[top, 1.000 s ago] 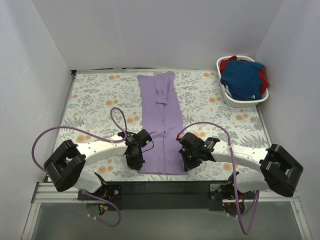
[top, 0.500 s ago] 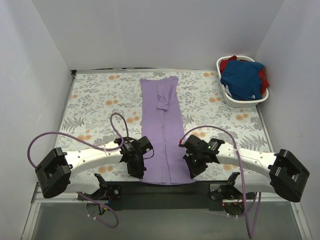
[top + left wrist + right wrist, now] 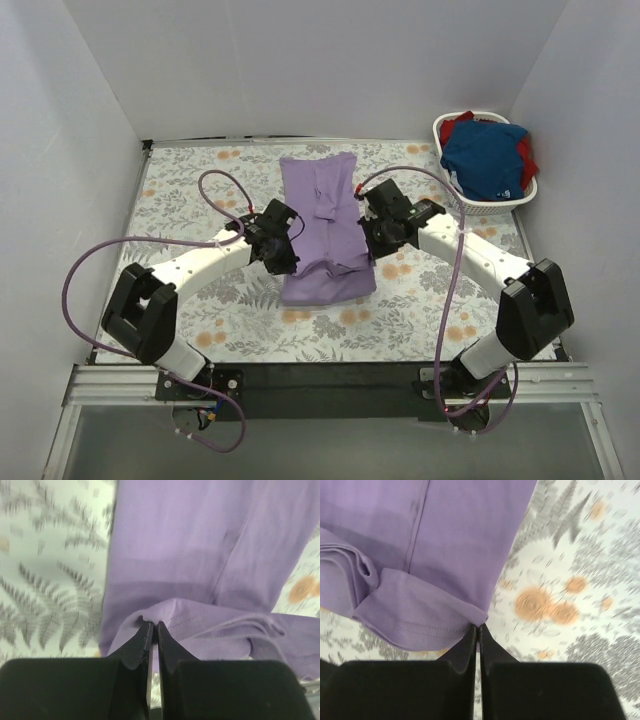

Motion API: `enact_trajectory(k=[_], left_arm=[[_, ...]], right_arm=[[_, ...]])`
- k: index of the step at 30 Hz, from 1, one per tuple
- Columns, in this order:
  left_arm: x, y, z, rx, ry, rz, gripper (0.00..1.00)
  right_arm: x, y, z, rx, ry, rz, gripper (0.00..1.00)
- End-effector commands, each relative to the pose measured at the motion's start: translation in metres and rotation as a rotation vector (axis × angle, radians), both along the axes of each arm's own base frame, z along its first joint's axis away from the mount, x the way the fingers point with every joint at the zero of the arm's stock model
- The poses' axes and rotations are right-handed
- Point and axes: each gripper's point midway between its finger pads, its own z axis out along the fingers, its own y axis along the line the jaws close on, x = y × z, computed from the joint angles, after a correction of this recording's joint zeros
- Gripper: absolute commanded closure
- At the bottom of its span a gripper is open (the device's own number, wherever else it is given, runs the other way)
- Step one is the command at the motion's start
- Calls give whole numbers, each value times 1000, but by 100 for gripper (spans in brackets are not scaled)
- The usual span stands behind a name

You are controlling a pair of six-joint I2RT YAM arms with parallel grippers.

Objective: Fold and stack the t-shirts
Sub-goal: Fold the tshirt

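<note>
The lavender t-shirt [image 3: 322, 215] lies in the middle of the table as a long strip, its near end lifted and doubled back over itself. My left gripper [image 3: 283, 259] is shut on the hem at the strip's left side; the pinched cloth [image 3: 153, 617] shows at its tips [image 3: 153, 630]. My right gripper [image 3: 371, 245] is shut on the hem's right corner [image 3: 479, 620], seen at its tips [image 3: 478, 629]. The royal-blue t-shirt [image 3: 484, 160] and the red t-shirt [image 3: 527, 152] lie in the basket.
The white laundry basket [image 3: 455, 193] stands at the back right corner. A floral cloth [image 3: 190, 200] covers the table. White walls close in the left, back and right sides. A black rail [image 3: 320, 377] runs along the near edge.
Both grippers moved away from the near edge toward the middle of the table, carrying the lavender shirt's near hem up and back over the strip, which now looks shorter.
</note>
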Motion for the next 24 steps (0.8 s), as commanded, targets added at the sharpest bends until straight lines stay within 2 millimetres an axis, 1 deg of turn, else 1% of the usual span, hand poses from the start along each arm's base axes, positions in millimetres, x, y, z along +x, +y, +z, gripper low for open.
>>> enact_trajectory(k=[1, 2, 3, 4, 5, 7, 8, 9, 10, 11, 12, 14, 15, 19, 24], left_arm=[[54, -4, 18, 9, -172, -9, 100], [63, 1, 12, 26, -170, 4, 100], [69, 2, 12, 28, -181, 10, 100], [78, 0, 14, 21, -199, 16, 100], [84, 5, 8, 40, -195, 29, 100], [94, 7, 6, 46, -208, 47, 100], [99, 12, 4, 50, -209, 64, 100], [102, 15, 0, 59, -210, 74, 100], [107, 15, 1, 53, -226, 79, 100], [111, 18, 0, 54, -233, 88, 100], [115, 20, -2, 61, -236, 97, 100], [124, 24, -2, 55, -250, 114, 100], [126, 24, -4, 55, -248, 115, 100], [135, 26, -2, 47, -269, 124, 100], [143, 24, 4, 32, -301, 118, 100]], right_arm=[[46, 1, 22, -25, -105, 41, 99], [54, 4, 23, -20, -119, 43, 99], [61, 4, 16, -22, -102, 42, 99], [66, 5, 15, -17, -101, 44, 99], [75, 9, 12, -14, -105, 49, 99], [84, 8, 8, -5, -96, 42, 99], [88, 10, 8, -2, -101, 40, 99], [93, 9, 2, -4, -95, 32, 99], [96, 10, 1, -3, -98, 30, 99], [99, 10, -4, -8, -92, 27, 99], [104, 10, -2, -1, -103, 20, 99], [108, 12, -5, 1, -100, 20, 99], [113, 14, -3, 9, -108, 18, 99], [123, 14, 0, 5, -129, 12, 99], [132, 14, 2, 4, -138, 6, 99]])
